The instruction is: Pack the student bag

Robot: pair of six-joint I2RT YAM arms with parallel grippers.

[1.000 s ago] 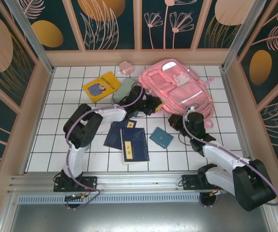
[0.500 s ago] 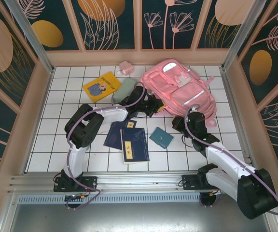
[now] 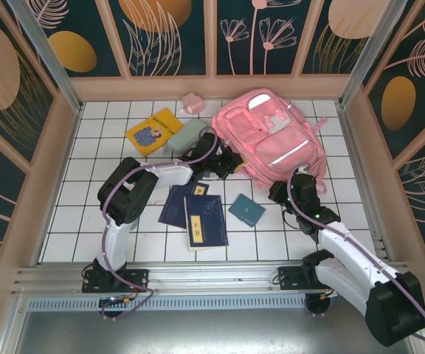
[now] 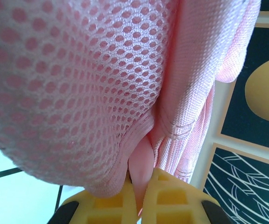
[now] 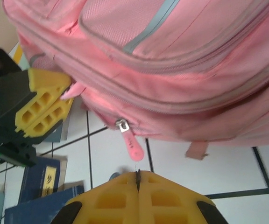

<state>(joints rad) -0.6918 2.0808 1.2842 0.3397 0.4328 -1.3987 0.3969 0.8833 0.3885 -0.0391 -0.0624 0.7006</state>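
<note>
Nearest me, the stack of dark blue books (image 3: 195, 214) lies on the white tiled table (image 3: 80, 214), not yet packed, so I judge I'm on the opening step. My right gripper (image 5: 137, 183) has its yellow jaws pressed together on nothing, with the tips just short of the pink rubbery zipper pull (image 5: 131, 143) dangling from a zipper seam. My left gripper (image 4: 139, 198) is clamped on a small smooth pink tab (image 4: 141, 163) at the edge of the large glossy pink backpack (image 3: 271, 136), which lies flat toward the far right of the table. Next I'd part the right jaws, ease onto the pull, close, and draw it along the zipper while the left gripper braces. I can't tell what that tab belongs to, strap or second pull, because pink mesh crowds the left wrist view. From above, I can't make out whether any compartment is open.
</note>
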